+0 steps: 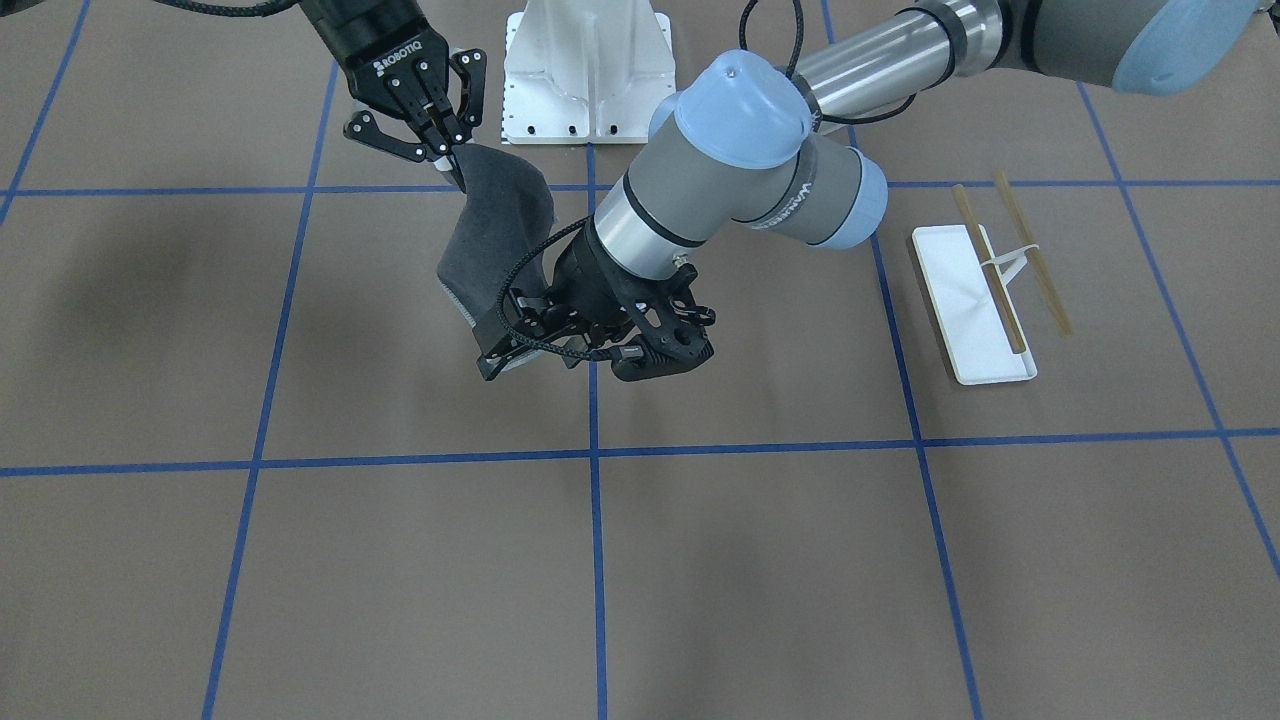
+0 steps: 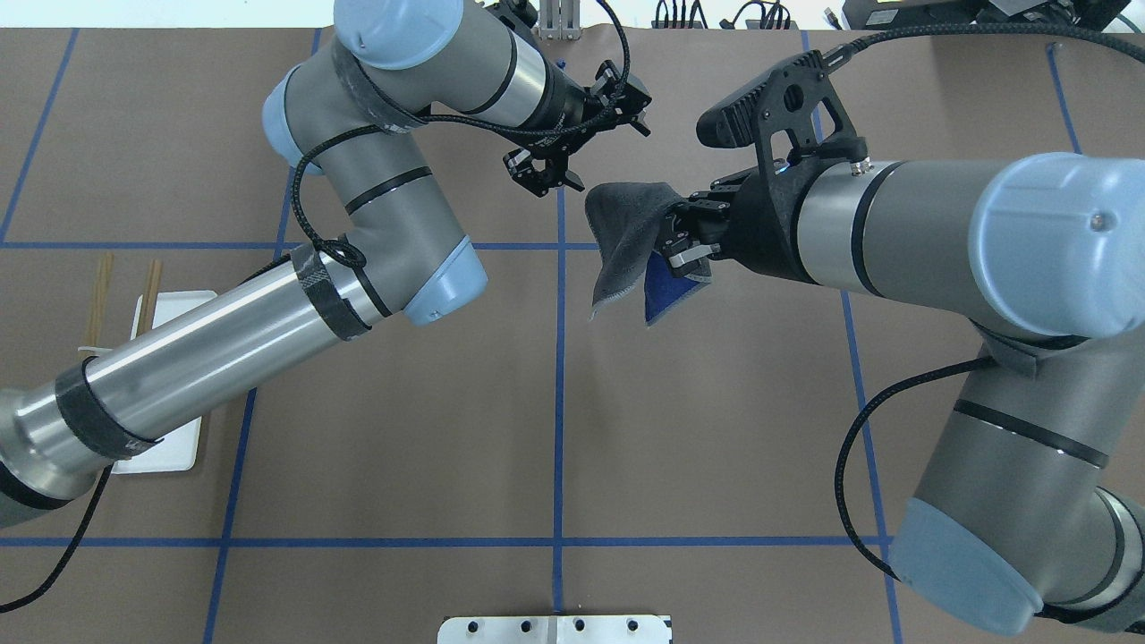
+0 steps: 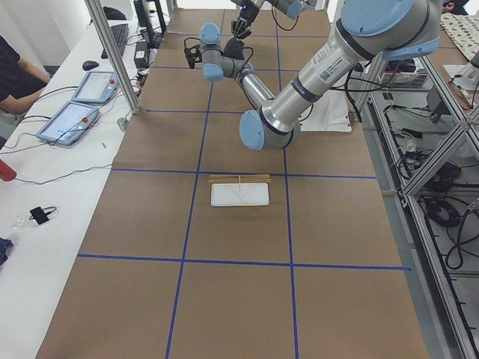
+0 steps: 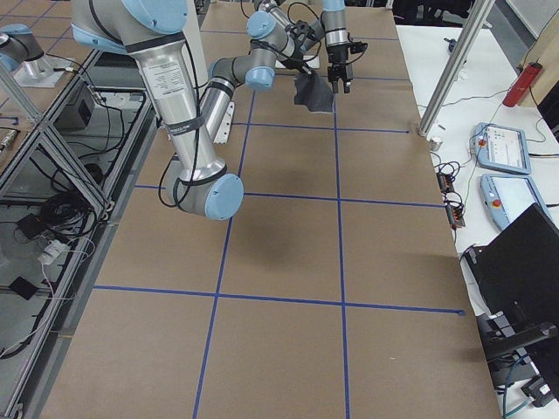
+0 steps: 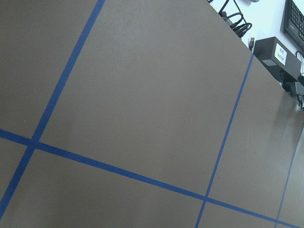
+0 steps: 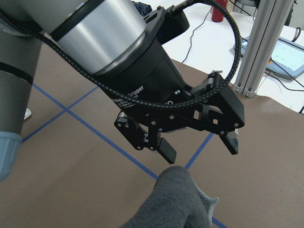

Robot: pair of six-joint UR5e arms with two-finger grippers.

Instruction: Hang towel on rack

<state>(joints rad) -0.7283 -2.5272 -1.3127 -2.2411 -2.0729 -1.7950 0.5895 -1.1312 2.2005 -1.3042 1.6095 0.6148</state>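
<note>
our left gripper [image 6: 199,148] hangs spread wide with nothing between its fingers, over the middle of the brown paper-covered table [image 2: 402,429] with its blue tape grid. starting at the left, the small rack [image 1: 965,330], a flat white tray base with a thin white upright and two tan wooden bars, stands well apart from the action. in the overhead view it is partly hidden under our left arm, and its bars are bare. moving right, the open left gripper sits just beside the far-left corner of the small dark grey fuzzy towel [image 2: 626,228], not touching it as far as we can tell. the towel droops in loose folds with its blue underside showing at the low edge, and it looks lifted clear of the table. right again, our right gripper [image 2: 678,241] is clamped on the towel's right edge and carries it. we judge the cloth light, limp and easy to grip, and it will sag wherever it is unsupported. so we would take the free corner opposite the right gripper's pinch, near the stitched hem, to stretch it flat for the bars.
</note>
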